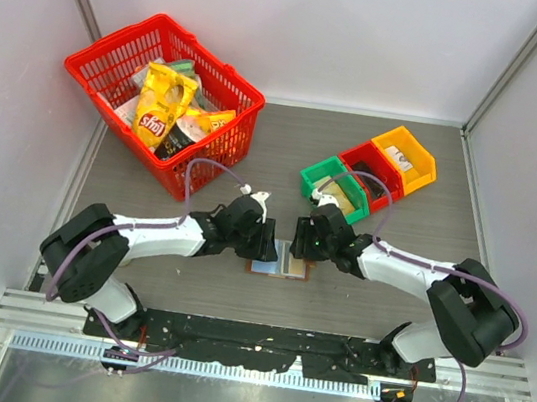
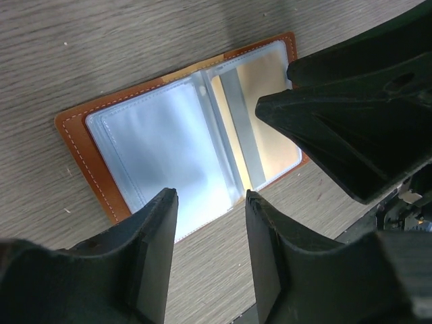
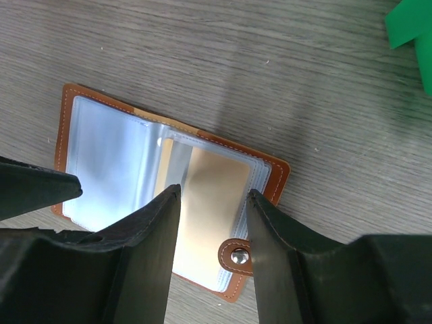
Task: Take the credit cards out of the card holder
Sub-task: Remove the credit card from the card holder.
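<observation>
The holder (image 1: 280,261) lies open and flat on the table (image 1: 425,235) at the lower centre of the top view, between the 2 arm heads. In its own view the left gripper (image 2: 210,199) hangs over the holder's lower edge. Its jaws are spread, only clear sleeves (image 2: 162,142) show in the gap, and it has hold of nothing. The right gripper (image 3: 212,196) is also spread and grips nothing. Its 2 fingers frame a tan card (image 3: 209,202) that sits inside the sleeve of the panel with the snap tab (image 3: 236,255). Whether any fingertip touches the plastic cannot be told. The other panel shows only pale blue-grey sleeves. In the left wrist view the right gripper fills the right of the frame, over the edge of the card-side panel. A red basket (image 1: 116,39) holding yellow bags (image 1: 159,109) stands at the upper left of the top view. Right of centre sit a green bin (image 1: 314,178), a red bin (image 1: 356,154) and an orange bin (image 1: 422,175) in a row, with the green one nearest the right gripper.
</observation>
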